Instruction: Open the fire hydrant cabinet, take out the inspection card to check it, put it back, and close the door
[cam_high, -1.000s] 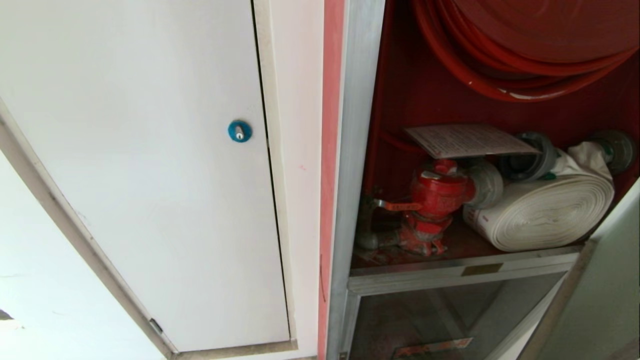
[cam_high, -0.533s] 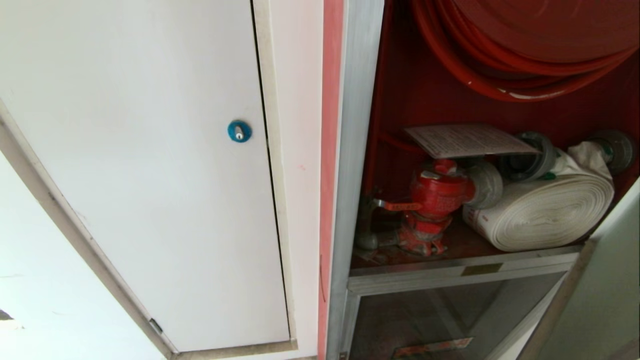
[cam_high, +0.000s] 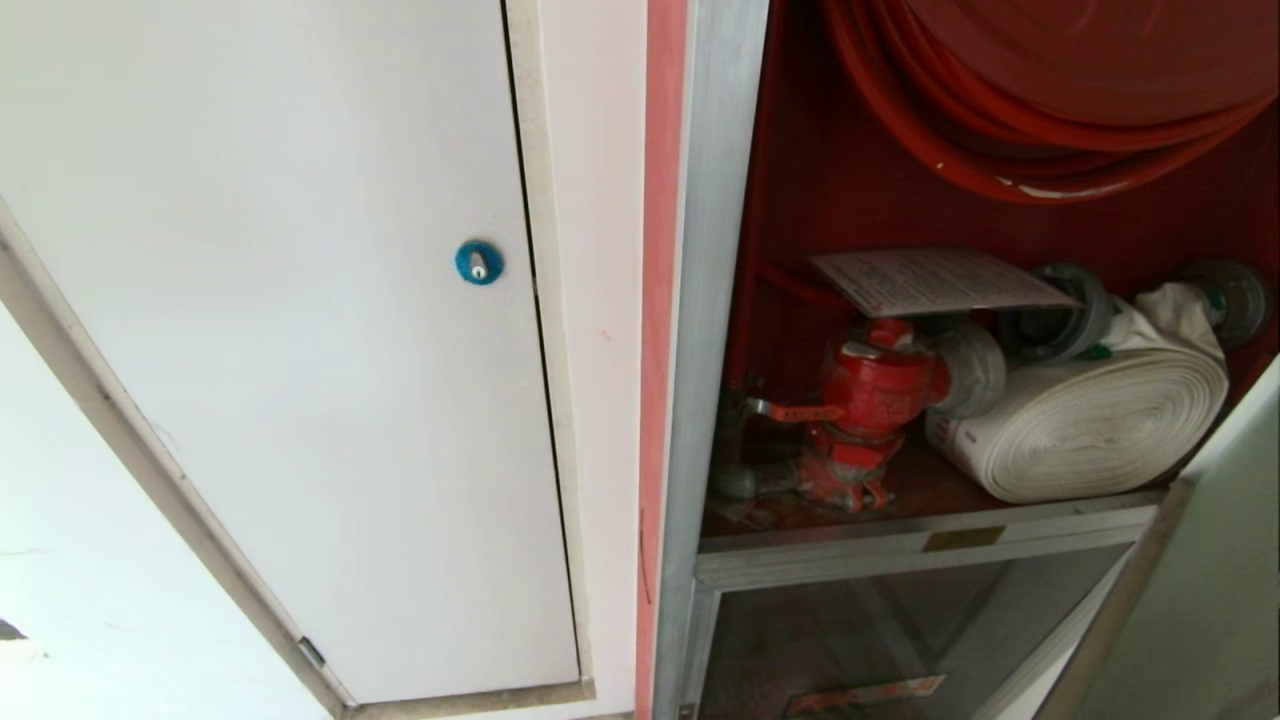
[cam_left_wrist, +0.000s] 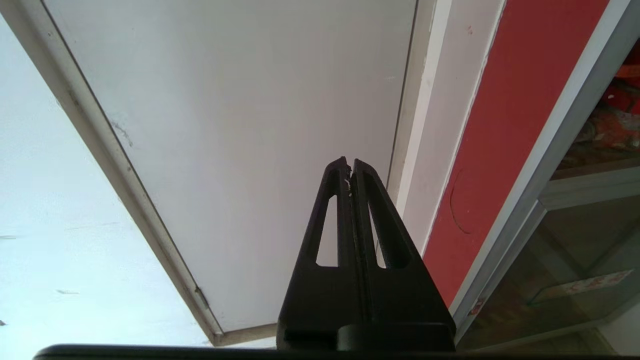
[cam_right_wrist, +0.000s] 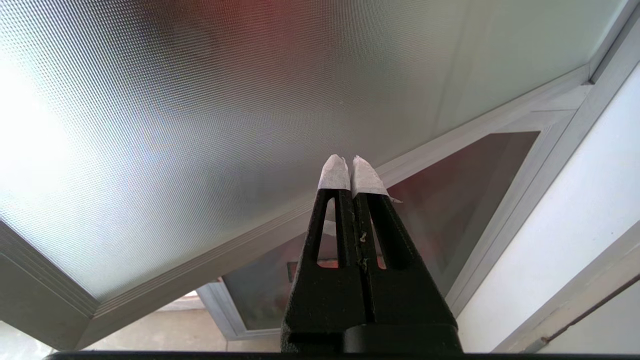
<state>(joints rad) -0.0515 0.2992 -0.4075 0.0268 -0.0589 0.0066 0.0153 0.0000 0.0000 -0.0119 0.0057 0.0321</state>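
Off to the left there's the plain white panel door (cam_high: 300, 350), shut in its pale frame (cam_high: 150, 460), with a blue round lock (cam_high: 479, 262) near its right edge. Right of it, a red strip (cam_high: 662, 300) runs down the white wall (cam_high: 595, 300).

Bright, even light; glare whitens the frosted door (cam_right_wrist: 150, 100), the red cabinet (cam_high: 830, 180) interior sits shadowed

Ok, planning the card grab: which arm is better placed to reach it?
Probably left. The left claw, shut, points at the white panel beside the open cabinet, where the card lies on the red valve. The right claw faces the swung-open door.
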